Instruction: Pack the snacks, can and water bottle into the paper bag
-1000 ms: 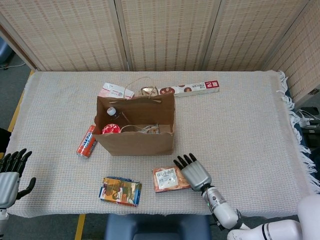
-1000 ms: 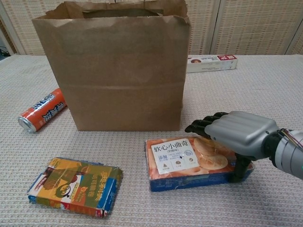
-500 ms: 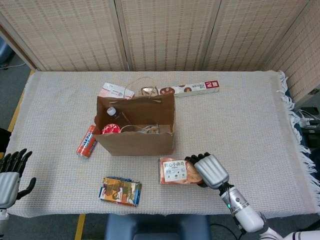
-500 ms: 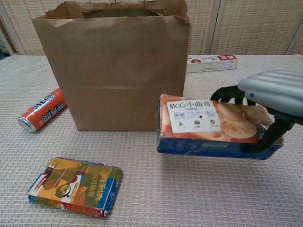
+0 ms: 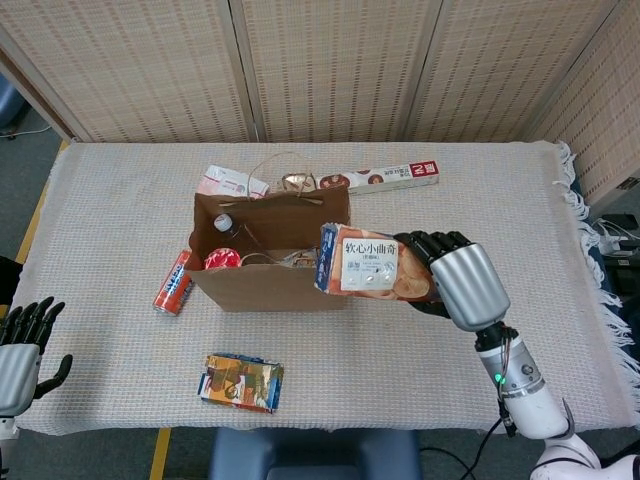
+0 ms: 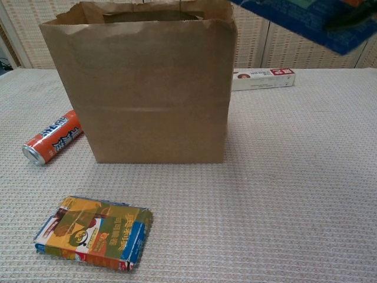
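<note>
The brown paper bag stands open at the table's middle; inside I see a water bottle and a red-lidded item. My right hand grips the orange cookie pack in the air, level with the bag's right rim. In the chest view only the pack's blue underside shows at the top edge. An orange can lies left of the bag. A colourful flat snack pack lies in front of it. My left hand hangs open at the table's lower left corner.
Behind the bag lie a long white-and-red box, a pink-and-white packet and a small gold item. The cloth-covered table ends in a fringe on the right. Woven screens stand behind.
My right hand closed on the cookie pack, lifted it off the table and carried it up beside the bag's right rim. The left hand stayed put.
</note>
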